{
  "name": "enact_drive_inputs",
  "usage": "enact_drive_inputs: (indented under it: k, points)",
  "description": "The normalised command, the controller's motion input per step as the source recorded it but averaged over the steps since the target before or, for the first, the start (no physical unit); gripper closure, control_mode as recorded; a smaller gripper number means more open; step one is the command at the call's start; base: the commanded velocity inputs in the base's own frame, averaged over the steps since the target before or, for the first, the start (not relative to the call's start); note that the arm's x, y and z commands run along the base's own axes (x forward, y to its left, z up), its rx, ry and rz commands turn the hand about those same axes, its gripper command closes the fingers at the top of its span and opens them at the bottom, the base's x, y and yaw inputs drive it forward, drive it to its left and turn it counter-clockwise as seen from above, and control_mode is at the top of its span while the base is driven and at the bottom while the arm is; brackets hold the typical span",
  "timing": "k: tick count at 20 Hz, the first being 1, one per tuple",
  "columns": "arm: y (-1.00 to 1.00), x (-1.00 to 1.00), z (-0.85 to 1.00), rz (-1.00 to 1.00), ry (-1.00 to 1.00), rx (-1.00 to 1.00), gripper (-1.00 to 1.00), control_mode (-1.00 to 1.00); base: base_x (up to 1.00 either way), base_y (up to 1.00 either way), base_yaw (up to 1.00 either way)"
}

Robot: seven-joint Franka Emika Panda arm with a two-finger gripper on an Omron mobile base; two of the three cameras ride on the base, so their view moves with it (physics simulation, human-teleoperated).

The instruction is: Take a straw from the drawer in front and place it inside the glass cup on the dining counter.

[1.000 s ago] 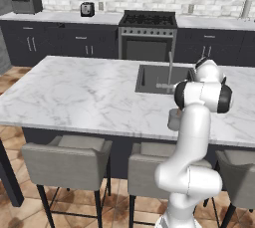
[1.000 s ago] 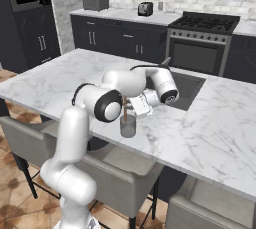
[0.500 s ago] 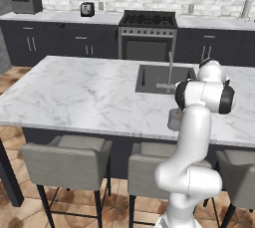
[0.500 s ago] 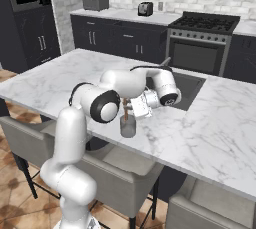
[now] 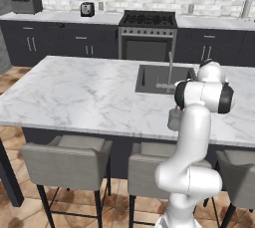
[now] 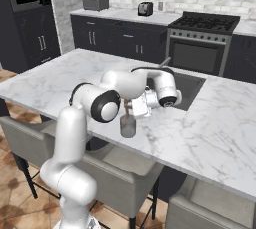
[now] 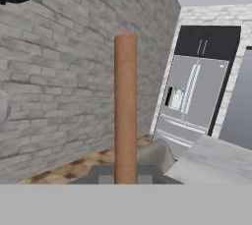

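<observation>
The glass cup (image 6: 128,126) stands near the front edge of the dining counter's marble worktop (image 6: 210,133), with the inset sink (image 5: 162,78) and its faucet (image 5: 169,67) behind it and grey stools (image 5: 67,160) tucked below the edge. In the left base view the arm's own white link covers most of the cup (image 5: 174,119), so only its left side shows. The gripper (image 6: 131,104) sits just above the cup, closed on the straw (image 7: 125,108), which rises as an orange-brown stick in the hand view against a brick wall, with a steel fridge (image 7: 189,103) off to one side. Across the room stand a stove (image 6: 200,40) and a toaster (image 6: 145,8) on the far counter. Compared with half a second ago, the arm's elbow has shifted slightly; the cup has not moved.
</observation>
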Motion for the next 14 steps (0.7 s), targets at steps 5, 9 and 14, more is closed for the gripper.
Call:
enact_drive_inputs:
  k: [5, 9, 14]
  points:
    - [0.0, 0.15, -0.15, -0.06, 0.0, 0.0, 1.0, -1.0, 0.0, 0.0, 0.0]
    - [0.0, 0.11, -0.24, -0.06, 0.0, 0.0, 1.0, -1.0, 0.0, 0.0, 0.0]
    - [0.0, 0.16, -0.2, -0.05, 0.0, 0.0, 1.0, -1.0, 0.0, 0.0, 0.0]
